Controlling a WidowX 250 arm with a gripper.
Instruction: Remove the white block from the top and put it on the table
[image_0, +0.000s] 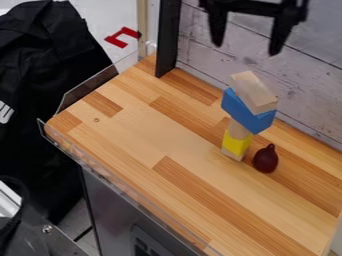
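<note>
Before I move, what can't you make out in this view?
In the camera view:
- Part of the blue block's top: covered by the white block.
- The stack's far side: hidden by its near faces.
- The gripper's upper part: cut off by the top edge.
- The table's near corner: below the bottom edge.

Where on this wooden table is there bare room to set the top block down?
The widest bare patch of table lies between the block stack and the clear side panel at picture left. More bare wood lies toward the picture's lower right. It is crowded at the stack's foot, with the dark red object close beside.
</note>
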